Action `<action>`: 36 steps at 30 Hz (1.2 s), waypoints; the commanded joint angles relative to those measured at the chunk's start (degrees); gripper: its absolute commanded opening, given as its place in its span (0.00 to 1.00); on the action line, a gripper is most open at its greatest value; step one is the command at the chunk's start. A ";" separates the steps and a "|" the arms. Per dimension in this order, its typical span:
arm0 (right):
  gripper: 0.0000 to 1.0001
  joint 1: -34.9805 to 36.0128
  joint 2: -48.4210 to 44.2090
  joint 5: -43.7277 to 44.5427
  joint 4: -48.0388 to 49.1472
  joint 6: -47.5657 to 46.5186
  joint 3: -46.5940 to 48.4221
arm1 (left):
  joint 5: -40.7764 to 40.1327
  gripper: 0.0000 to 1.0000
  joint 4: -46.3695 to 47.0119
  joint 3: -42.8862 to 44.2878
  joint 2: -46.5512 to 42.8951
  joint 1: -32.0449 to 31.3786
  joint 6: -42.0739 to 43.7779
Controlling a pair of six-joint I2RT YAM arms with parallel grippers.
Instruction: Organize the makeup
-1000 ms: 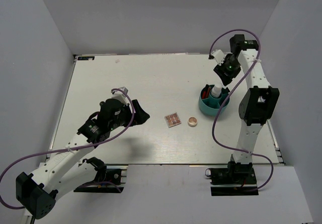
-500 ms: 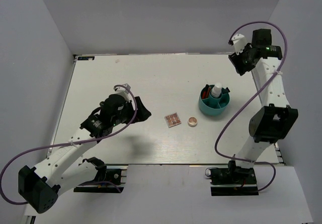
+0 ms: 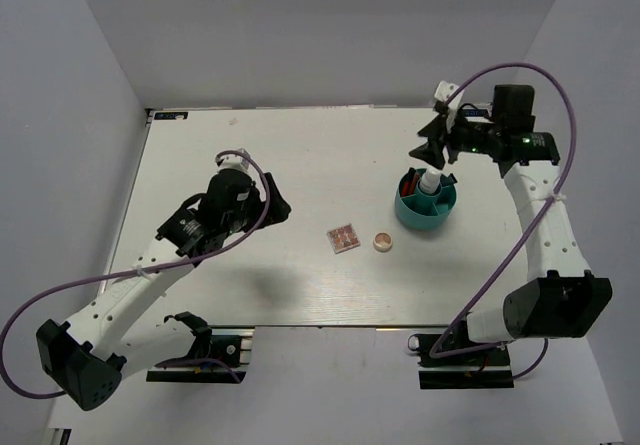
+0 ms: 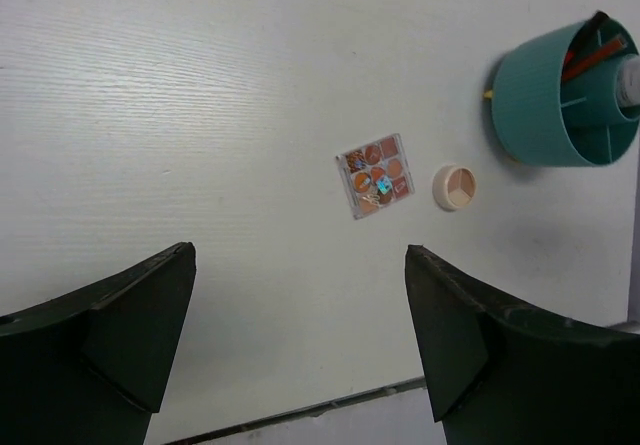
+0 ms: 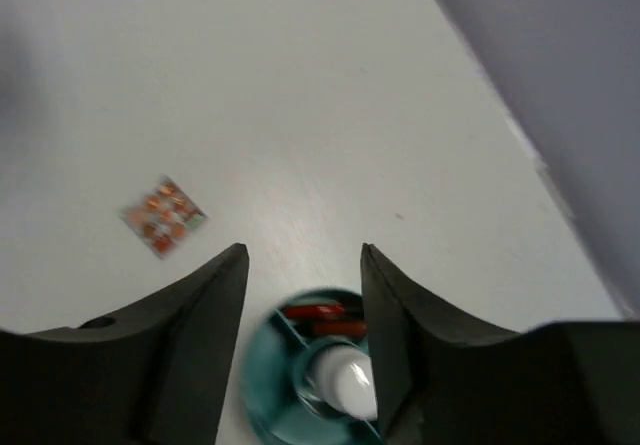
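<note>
A square pinkish palette (image 3: 343,238) and a round beige compact (image 3: 382,241) lie side by side mid-table. Right of them stands a teal cup (image 3: 408,213) holding a white bottle (image 3: 430,180) and a red pencil (image 5: 312,312). My right gripper (image 3: 432,150) hovers just behind and above the cup, open and empty; in its wrist view the bottle (image 5: 345,385) shows below the right gripper (image 5: 304,250). My left gripper (image 3: 272,210) hangs open left of the palette (image 4: 376,176), well apart from it and the compact (image 4: 454,187). The left gripper (image 4: 298,253) holds nothing.
The table's near edge (image 4: 300,415) runs along the bottom of the left wrist view. Grey walls close in the table at the back and on both sides, and the right wall (image 5: 560,85) is close to the cup (image 4: 530,105).
The right gripper lifted off the bottle in the cup, swung to the back right corner, then came back above the cup's far side, jaws slightly narrower. The left arm crept slightly up-table.
</note>
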 commanded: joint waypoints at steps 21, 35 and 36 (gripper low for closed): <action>0.49 25.68 -2.03 1.07 21.62 15.86 -28.16 | -20.29 0.93 -19.80 7.42 13.47 20.02 1.24; 0.54 25.95 -2.11 5.55 18.29 12.88 -27.02 | -11.78 0.95 -3.20 12.34 33.86 33.65 16.09; 0.54 26.04 -2.03 5.82 17.85 12.44 -26.67 | -10.20 0.94 -2.75 13.48 34.74 33.66 16.53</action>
